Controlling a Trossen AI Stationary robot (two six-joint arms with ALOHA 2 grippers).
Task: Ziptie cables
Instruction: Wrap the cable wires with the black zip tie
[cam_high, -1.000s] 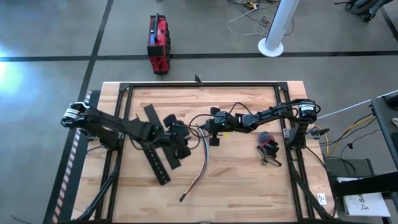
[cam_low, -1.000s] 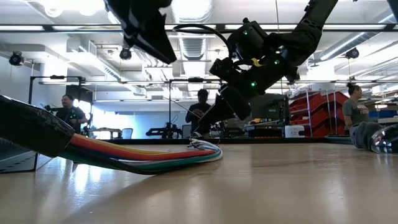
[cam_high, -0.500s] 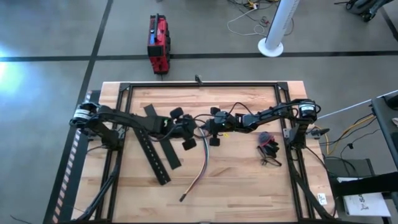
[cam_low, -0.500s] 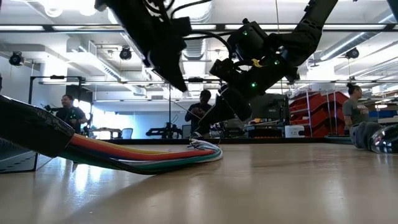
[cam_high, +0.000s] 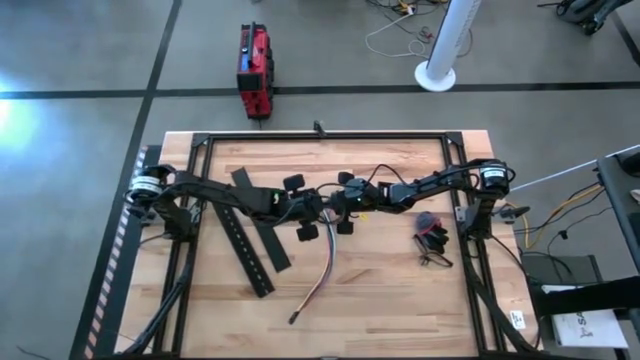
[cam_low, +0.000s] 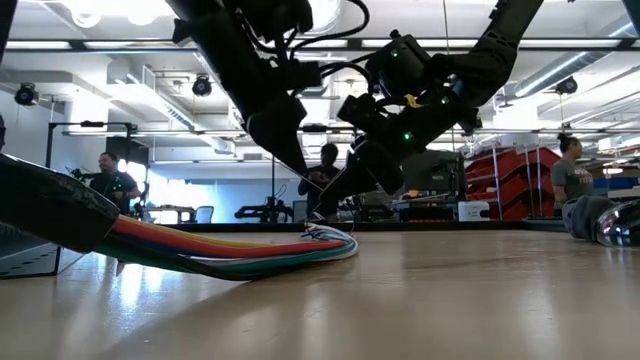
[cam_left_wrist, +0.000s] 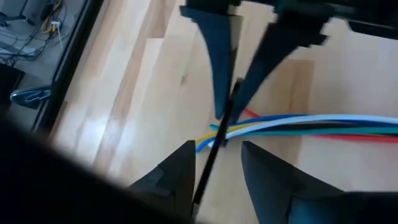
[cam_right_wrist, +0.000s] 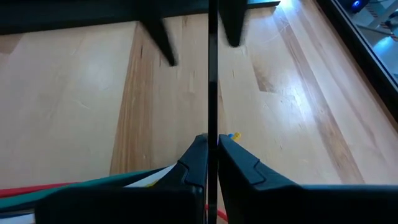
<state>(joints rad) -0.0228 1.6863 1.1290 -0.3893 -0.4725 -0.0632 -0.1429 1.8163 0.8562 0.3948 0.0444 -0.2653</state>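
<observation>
High view shows both arms meeting near the middle of the wooden surface (cam_high: 400, 280), the left claw (cam_high: 312, 214) and the right claw (cam_high: 338, 205) just beside each other above one end of the cables (cam_high: 325, 268). From there the cables run in a gentle curve toward the near edge of the surface, lying flat on the wood. Right wrist view has the right claw (cam_right_wrist: 211, 149) pinched shut on a thin black strap (cam_right_wrist: 212, 74), which looks like a zip tie and stands straight up between its fingers; coloured cables (cam_right_wrist: 93, 183) lie beneath it. Left wrist view shows the left claw (cam_left_wrist: 214, 158) partly open, its two fingers on either side of the black strap (cam_left_wrist: 214, 140) without visibly gripping it, right over the fanned tips of the cables (cam_left_wrist: 298, 124). Low view shows the cables (cam_low: 230, 250) resting on the surface with both arms hanging over their far end. Black slotted bars (cam_high: 250, 240) lie left of the cables, and a small dark wire tangle (cam_high: 432, 240) sits well to the right
</observation>
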